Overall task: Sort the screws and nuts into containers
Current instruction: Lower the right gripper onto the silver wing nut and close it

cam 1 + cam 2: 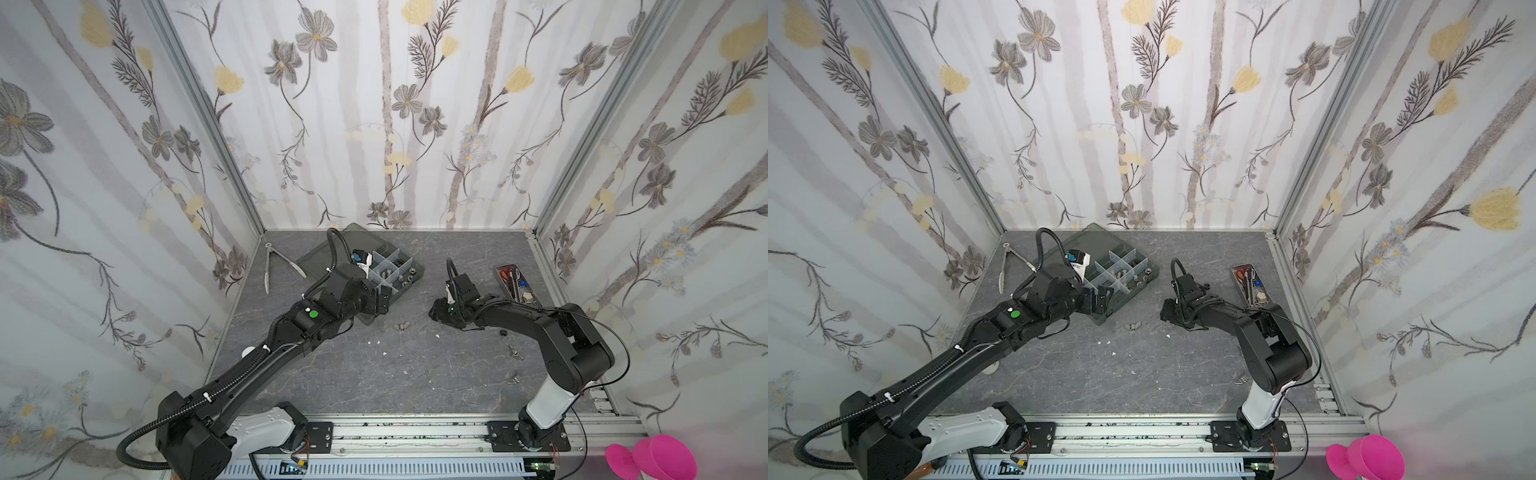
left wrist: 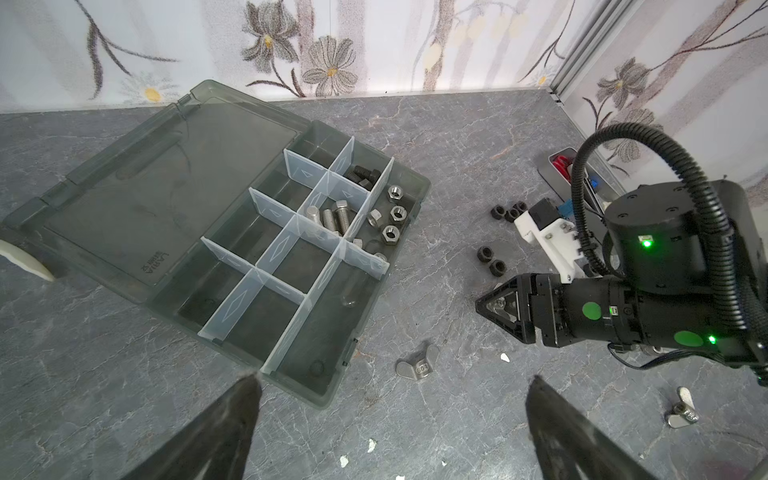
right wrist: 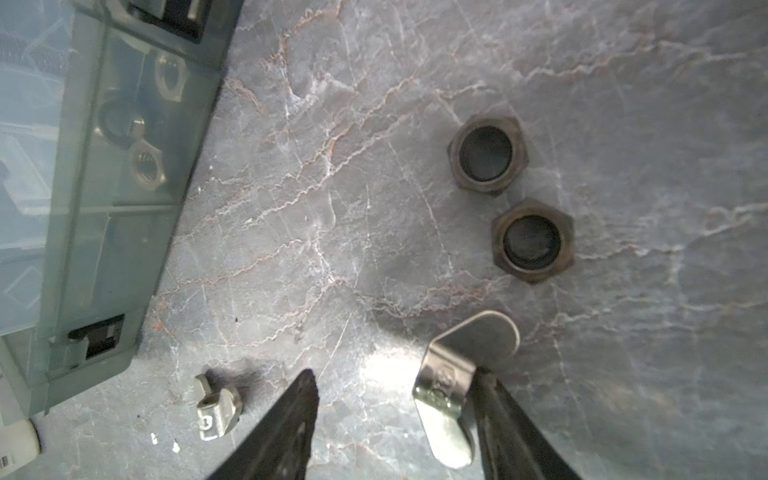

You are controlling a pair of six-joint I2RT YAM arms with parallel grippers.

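Partway: bolts (image 2: 332,216) and silver nuts (image 2: 392,216) are in the box (image 2: 324,395). Black nuts (image 3: 486,153) and wing nuts (image 2: 417,365) lie loose on the tabletop (image 2: 457,145) around its 4 o'clock. Left gripper (image 2: 395,377) jaws wide apart. Right gripper (image 3: 395,372) jaws apart, one wing nut against a finger.

Blind spots I'm working around

In both top views the left arm (image 1: 291,328) is covering part of the organizer box (image 1: 415,274). In the right wrist view the frame edge is cutting that box off, its wall is blurring the nuts (image 3: 145,166) inside, and the right gripper (image 3: 395,378) is hiding part of a wing nut (image 3: 469,340).
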